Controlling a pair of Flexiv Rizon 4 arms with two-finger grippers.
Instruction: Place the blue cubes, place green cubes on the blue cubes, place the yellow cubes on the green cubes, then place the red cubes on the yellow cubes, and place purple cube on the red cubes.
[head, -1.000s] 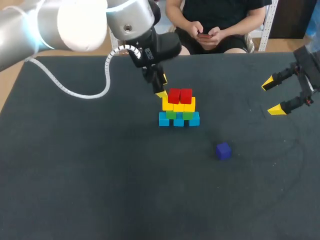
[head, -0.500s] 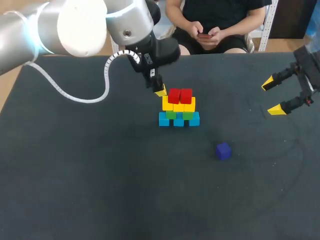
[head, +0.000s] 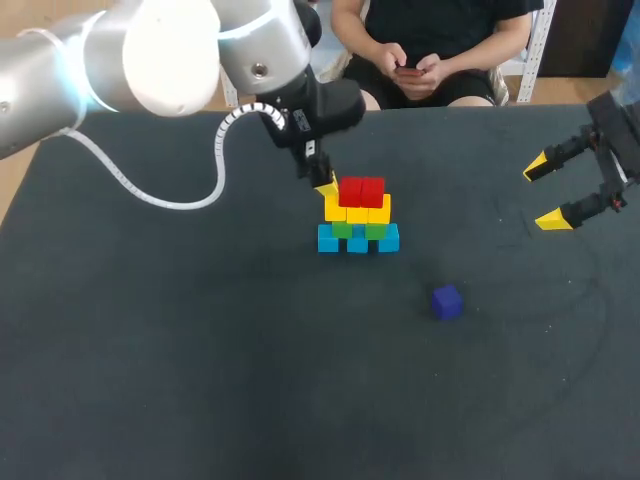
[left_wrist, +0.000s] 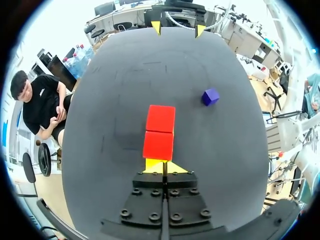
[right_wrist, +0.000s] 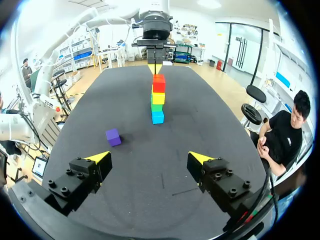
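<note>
Near and right of the stack (head: 358, 226), your purple cube (head: 447, 301) lies loose on the surface (head: 200, 350); red cubes (head: 360, 191) are up, so fetch it with the wide right tool (head: 545, 192), left tool (head: 325, 185) pinched empty.

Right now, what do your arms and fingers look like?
My left arm is smooth silver with a bright white joint and a ribbed white cable. Both arms end in black, bolted fingers with yellow wedge tips.
</note>
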